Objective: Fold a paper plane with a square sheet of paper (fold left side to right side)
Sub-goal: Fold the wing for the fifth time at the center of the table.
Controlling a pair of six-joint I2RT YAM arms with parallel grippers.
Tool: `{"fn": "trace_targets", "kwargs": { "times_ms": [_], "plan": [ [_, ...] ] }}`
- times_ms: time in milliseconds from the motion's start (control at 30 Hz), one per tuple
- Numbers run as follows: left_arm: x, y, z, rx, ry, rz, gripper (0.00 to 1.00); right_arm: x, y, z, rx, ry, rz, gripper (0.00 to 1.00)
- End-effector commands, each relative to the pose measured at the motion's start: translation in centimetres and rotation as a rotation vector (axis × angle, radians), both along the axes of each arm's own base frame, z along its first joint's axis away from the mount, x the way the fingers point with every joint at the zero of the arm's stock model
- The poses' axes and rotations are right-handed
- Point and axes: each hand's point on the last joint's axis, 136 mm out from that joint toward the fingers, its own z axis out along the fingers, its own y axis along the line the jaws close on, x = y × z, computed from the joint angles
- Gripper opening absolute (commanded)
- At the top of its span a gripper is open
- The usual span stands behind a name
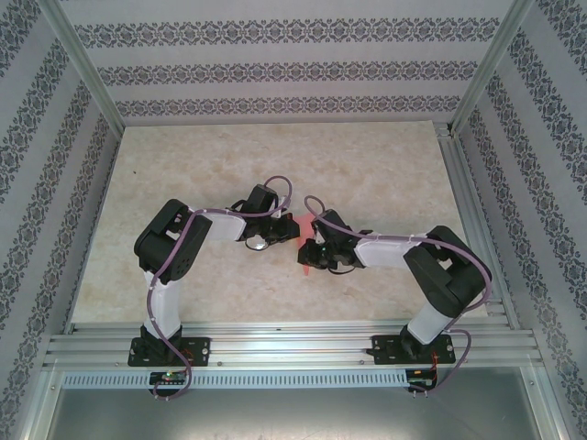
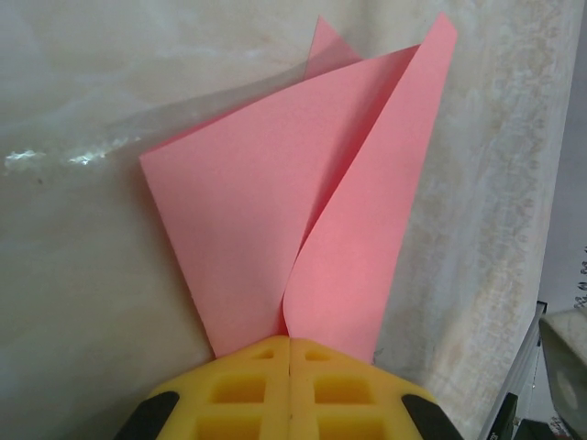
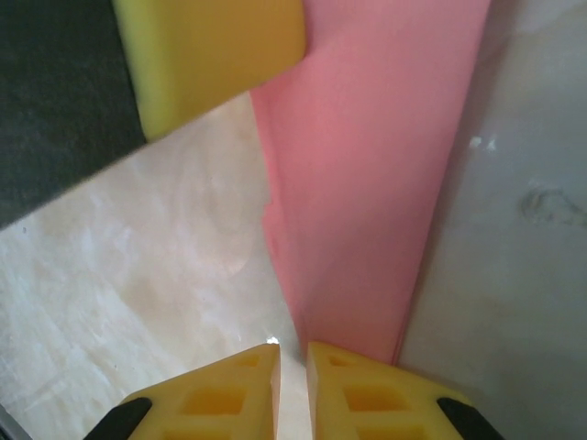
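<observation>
Left fingers (image 2: 286, 367) at 6 o'clock: clamped flat on the square sheet of paper (image 2: 275, 211), likely to anchor the crease for you. Thin matte pink flaps fan toward 12–1. Right fingers (image 3: 321, 367): narrow slit at the sheet's edge, can't tell if pinching. Counter (image 2: 83, 293): glossy marbled beige.

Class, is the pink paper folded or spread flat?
Folded: the pink paper shows two overlapping flaps tapering toward the left gripper.
</observation>
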Motion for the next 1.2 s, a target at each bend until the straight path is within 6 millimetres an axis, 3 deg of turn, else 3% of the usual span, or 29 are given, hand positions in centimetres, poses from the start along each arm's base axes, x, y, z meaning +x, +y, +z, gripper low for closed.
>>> {"fn": "trace_targets", "kwargs": {
  "times_ms": [0, 67, 167, 333, 467, 667, 867, 1167],
  "plan": [
    [-0.6, 2.0, -4.5, 0.139, 0.044, 0.054, 0.0, -5.5, -1.4, -1.7, -0.05, 0.145, 0.049, 0.17],
    [-0.6, 2.0, -4.4, 0.137, 0.042, 0.053, 0.0, -5.8, -1.5, -0.8, -0.028, 0.143, 0.051, 0.17],
    [-0.6, 1.9, -4.4, 0.135, 0.042, 0.049, 0.0, -4.3, -1.7, 1.8, 0.012, 0.091, 0.049, 0.17],
    [-0.6, 1.8, -4.4, 0.131, 0.042, 0.052, 0.0, 1.8, -2.4, 6.0, 0.139, -0.047, -0.059, 0.18],
    [-0.6, 1.9, -4.3, 0.13, 0.043, 0.053, 0.0, 5.5, -2.2, 6.4, 0.154, -0.098, -0.104, 0.17],
    [-0.6, 1.9, -4.4, 0.131, 0.046, 0.055, 0.0, 8.6, -1.6, 4.4, 0.118, -0.093, -0.147, 0.15],
    [-0.7, 2.0, -4.5, 0.136, 0.047, 0.058, 0.0, 8.4, -1.2, 1.7, 0.091, -0.04, -0.16, 0.15],
    [-0.6, 2.3, -4.9, 0.156, 0.046, 0.06, 0.0, 5.0, -0.6, -0.8, 0.059, 0.028, -0.119, 0.15]
  ]
}}
